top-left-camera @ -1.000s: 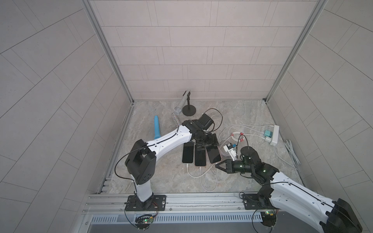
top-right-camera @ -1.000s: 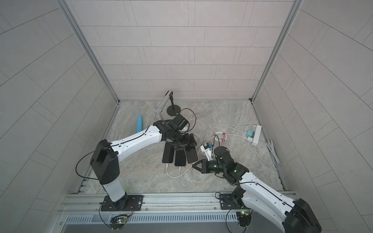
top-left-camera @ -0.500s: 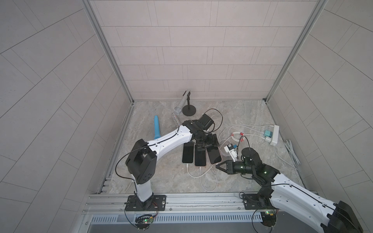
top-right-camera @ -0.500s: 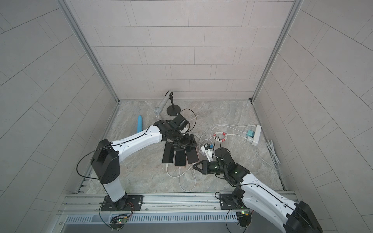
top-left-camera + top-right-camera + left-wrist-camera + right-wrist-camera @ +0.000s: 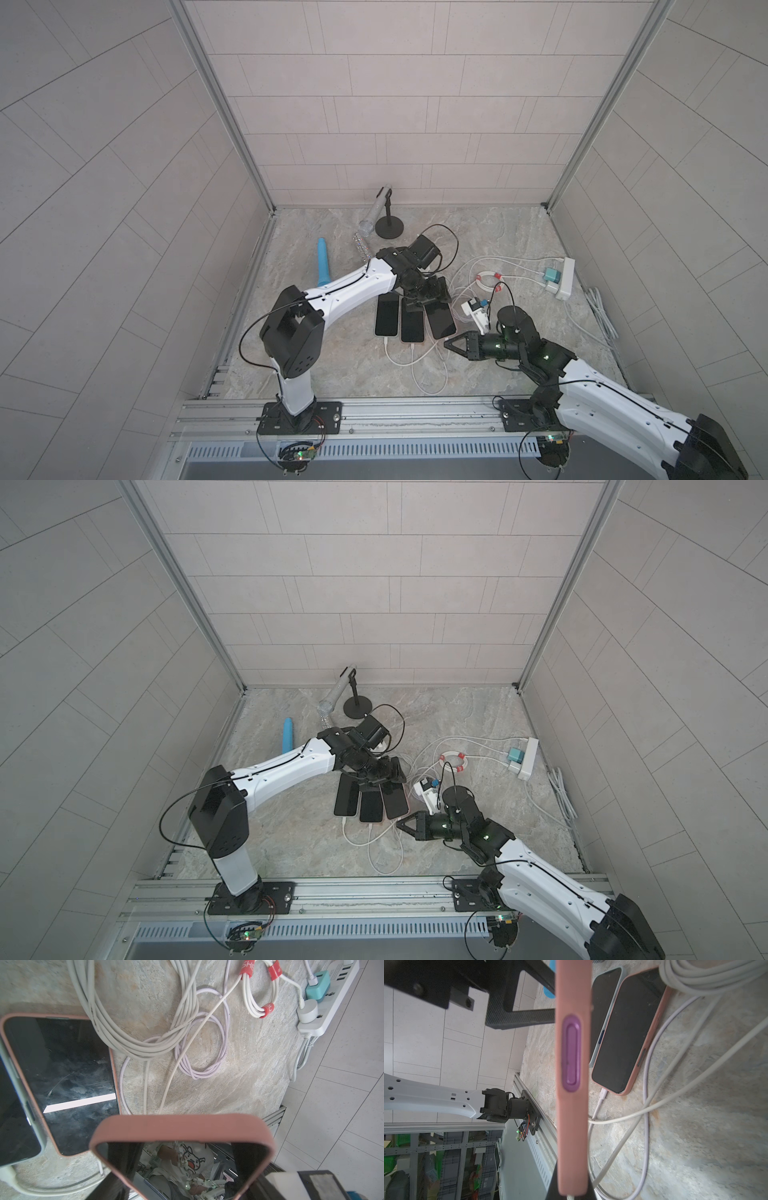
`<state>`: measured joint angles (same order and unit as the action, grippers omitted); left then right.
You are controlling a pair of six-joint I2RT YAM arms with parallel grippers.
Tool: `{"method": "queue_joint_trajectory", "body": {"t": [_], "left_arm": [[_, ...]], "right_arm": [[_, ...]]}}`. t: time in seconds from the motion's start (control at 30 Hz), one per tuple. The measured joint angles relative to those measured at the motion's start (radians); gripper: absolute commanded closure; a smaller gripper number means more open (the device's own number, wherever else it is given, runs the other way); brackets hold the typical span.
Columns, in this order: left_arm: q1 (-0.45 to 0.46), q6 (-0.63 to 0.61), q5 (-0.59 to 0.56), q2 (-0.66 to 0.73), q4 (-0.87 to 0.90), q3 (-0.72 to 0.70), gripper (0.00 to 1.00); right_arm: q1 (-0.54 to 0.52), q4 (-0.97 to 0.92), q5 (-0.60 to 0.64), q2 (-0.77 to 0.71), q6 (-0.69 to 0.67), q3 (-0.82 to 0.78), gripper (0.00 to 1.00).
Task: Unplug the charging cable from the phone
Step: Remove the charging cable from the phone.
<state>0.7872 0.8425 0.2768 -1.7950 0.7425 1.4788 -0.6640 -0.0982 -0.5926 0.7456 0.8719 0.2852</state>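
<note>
Pink-cased phone [image 5: 441,321] was rightmost of three on the surface [image 5: 332,374], port end toward 6 o'clock. Left claw [image 5: 426,293] pinched its 12 o'clock end, holding it raised (wrist views showed it clear of the stone). Right claw [image 5: 448,344], reaching from 4 o'clock, was pressed together at the port end; we could not tell whether it gripped the plug. We judged the phone rigid and its glass fragile. The charging cable [image 5: 445,372] looked limp, so we'd grip the stiff plug and pull straight.
</note>
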Motion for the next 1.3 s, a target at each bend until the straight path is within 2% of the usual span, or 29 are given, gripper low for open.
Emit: {"method": "queue_joint_trajectory", "body": {"t": [1.3], "left_arm": [[-0.024, 0.001, 0.037, -0.047, 0.037, 0.025, 1.0]], "right_arm": [[-0.03, 0.058, 0.044, -0.014, 0.031, -0.044, 1.0]]}}
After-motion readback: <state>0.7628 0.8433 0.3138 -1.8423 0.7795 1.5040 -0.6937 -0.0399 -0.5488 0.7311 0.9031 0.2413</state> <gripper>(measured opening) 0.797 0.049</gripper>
